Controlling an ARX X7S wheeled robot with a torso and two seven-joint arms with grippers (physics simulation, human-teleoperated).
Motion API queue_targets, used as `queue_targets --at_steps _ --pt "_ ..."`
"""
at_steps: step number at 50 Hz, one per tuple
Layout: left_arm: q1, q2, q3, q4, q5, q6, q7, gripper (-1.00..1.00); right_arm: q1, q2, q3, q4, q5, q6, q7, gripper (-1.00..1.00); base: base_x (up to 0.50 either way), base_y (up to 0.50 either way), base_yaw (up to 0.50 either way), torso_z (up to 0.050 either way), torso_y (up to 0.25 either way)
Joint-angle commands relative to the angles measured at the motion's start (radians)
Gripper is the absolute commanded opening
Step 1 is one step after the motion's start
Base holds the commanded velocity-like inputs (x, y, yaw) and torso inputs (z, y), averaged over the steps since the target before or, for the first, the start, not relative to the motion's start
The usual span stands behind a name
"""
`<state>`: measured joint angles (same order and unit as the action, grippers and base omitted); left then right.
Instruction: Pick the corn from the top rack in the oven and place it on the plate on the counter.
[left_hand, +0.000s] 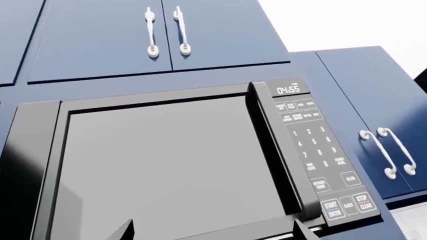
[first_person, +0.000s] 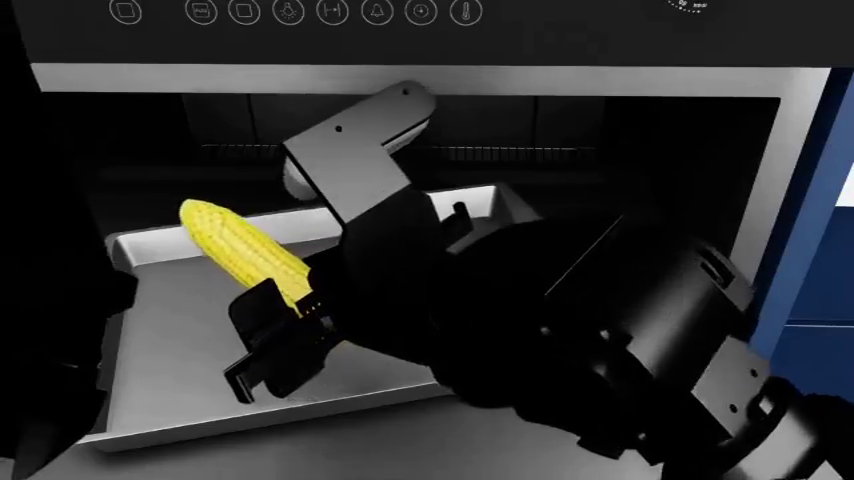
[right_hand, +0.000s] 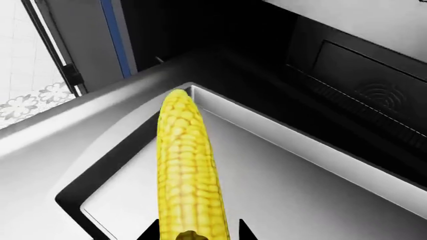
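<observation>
corn (first_person: 240, 250) near end hidden in right gripper (first_person: 287, 335), fingers (right_hand: 150, 231) cropped

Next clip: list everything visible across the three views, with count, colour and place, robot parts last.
corn: one, bright yellow, held at its near end above the tray in the oven.
baking tray: one, light grey, rimmed, in the oven cavity.
oven: one, black cavity, silver frame, black control strip with white icons.
microwave: one, black, keypad on one side, clock reads 04:55, left wrist view.
wall cabinets: several doors, navy blue, white handles, around the microwave.
right hand: one, black, shut on the corn.
left hand: only dark fingertip edges show in its wrist view; state unclear.
</observation>
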<state>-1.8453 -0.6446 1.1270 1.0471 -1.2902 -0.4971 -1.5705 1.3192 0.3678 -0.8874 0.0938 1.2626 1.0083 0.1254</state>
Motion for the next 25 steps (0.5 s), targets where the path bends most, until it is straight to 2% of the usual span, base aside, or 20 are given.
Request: queue_targets --at_steps 1,10,25 --pt "0.006 0.0 0.025 0.0 0.02 0.016 0.0 1.0 -0.04 0.039 0.054 -0.061 0.035 -0.032 0.022 -1.0 0.0 0.0 0.0 0.0 0.0" --pt "0.005 -0.003 0.044 0.0 0.03 0.027 0.0 1.0 -0.099 0.086 0.121 -0.225 0.125 -0.061 0.089 -1.0 0.0 0.0 0.0 0.0 0.0" --pt "-0.001 -0.003 0.05 0.0 0.031 0.033 0.0 1.0 -0.132 0.13 0.201 -0.362 0.238 -0.093 0.174 -1.0 0.0 0.0 0.0 0.0 0.0"
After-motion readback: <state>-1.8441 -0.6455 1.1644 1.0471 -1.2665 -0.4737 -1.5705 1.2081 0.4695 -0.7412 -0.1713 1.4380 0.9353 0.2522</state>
